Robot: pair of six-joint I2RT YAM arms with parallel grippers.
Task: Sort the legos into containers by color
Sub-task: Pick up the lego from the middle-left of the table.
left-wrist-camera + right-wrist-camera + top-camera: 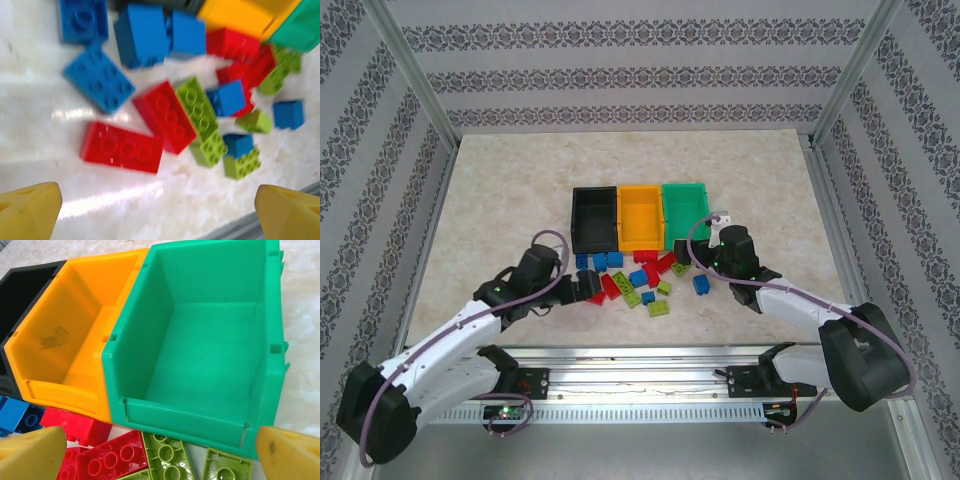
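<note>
The legos (642,280) lie on the surface (500,200) just near of the black container (594,219), orange container (641,216) and green container (686,208). The left tool (588,290) hovers at their left edge, the right tool (682,250) by the green container; both gape wide, holding nothing.

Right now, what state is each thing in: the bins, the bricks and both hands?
Green plastic bin: upright, empty.
Orange-yellow plastic bin: upright, empty.
Black plastic bin: upright, looks empty.
Red, blue and lime plastic bricks: loose, unsorted, none binned.
Left hand: open, holding nothing.
Right hand: open, holding nothing.
</note>
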